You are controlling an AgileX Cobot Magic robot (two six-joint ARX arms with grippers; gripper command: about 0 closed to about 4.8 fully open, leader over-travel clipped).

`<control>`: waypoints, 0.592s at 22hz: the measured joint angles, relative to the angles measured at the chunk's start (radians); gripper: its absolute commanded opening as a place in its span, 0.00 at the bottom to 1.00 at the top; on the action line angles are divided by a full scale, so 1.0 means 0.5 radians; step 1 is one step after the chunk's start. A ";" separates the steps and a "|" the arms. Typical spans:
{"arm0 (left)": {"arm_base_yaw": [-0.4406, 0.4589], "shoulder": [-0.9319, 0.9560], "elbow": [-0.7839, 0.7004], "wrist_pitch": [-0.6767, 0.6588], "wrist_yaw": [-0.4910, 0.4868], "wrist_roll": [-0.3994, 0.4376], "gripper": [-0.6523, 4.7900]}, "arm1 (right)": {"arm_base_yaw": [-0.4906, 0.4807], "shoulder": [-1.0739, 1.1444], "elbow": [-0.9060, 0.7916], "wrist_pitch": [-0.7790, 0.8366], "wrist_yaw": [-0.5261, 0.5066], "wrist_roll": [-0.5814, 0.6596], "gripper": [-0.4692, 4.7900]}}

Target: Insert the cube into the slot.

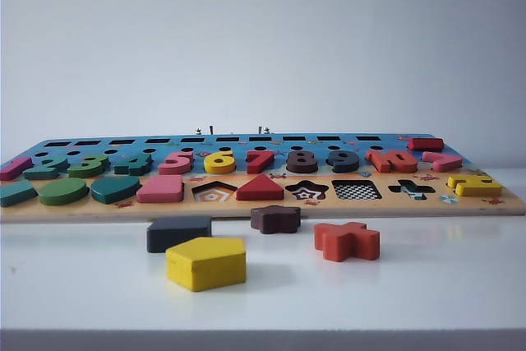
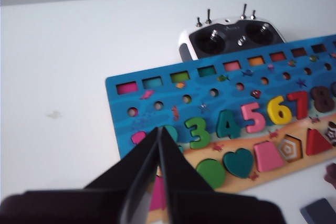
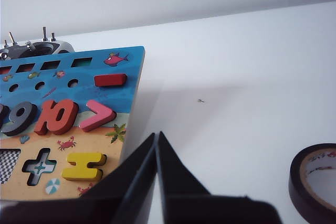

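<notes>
The cube (image 1: 178, 233), a flat dark block, lies on the white table in front of the puzzle board (image 1: 271, 208). The slot (image 1: 356, 190), a square cutout with a checkerboard floor, is in the board's front row, to the right of the cube. In the left wrist view my left gripper (image 2: 158, 129) is shut and empty above the board's left end, and a corner of the cube (image 2: 321, 212) shows at the frame edge. My right gripper (image 3: 156, 135) is shut and empty beside the board's right end, with a sliver of the slot (image 3: 5, 163) in view. Neither gripper appears in the exterior view.
A yellow pentagon block (image 1: 206, 263), a dark star block (image 1: 275, 219) and an orange cross block (image 1: 347, 241) lie near the cube. A remote controller (image 2: 231, 38) sits behind the board. A roll of black tape (image 3: 314, 177) lies right of the board.
</notes>
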 measured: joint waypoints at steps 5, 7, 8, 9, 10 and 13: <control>-0.014 0.147 0.215 -0.314 0.179 0.000 0.15 | 0.002 0.000 0.000 -0.002 0.000 0.035 0.08; -0.014 0.217 0.314 -0.475 0.287 0.000 0.15 | 0.038 0.000 0.001 -0.010 0.000 0.085 0.08; -0.014 0.266 0.377 -0.565 0.356 -0.001 0.15 | 0.063 0.000 0.001 -0.013 0.000 0.130 0.08; -0.014 0.291 0.409 -0.615 0.391 -0.001 0.15 | 0.076 0.000 0.002 -0.013 0.000 0.153 0.08; -0.014 0.336 0.464 -0.704 0.452 -0.001 0.15 | 0.105 0.000 0.002 -0.015 0.000 0.191 0.08; -0.014 0.420 0.564 -0.883 0.558 0.000 0.15 | 0.176 0.052 0.093 -0.138 0.002 0.236 0.08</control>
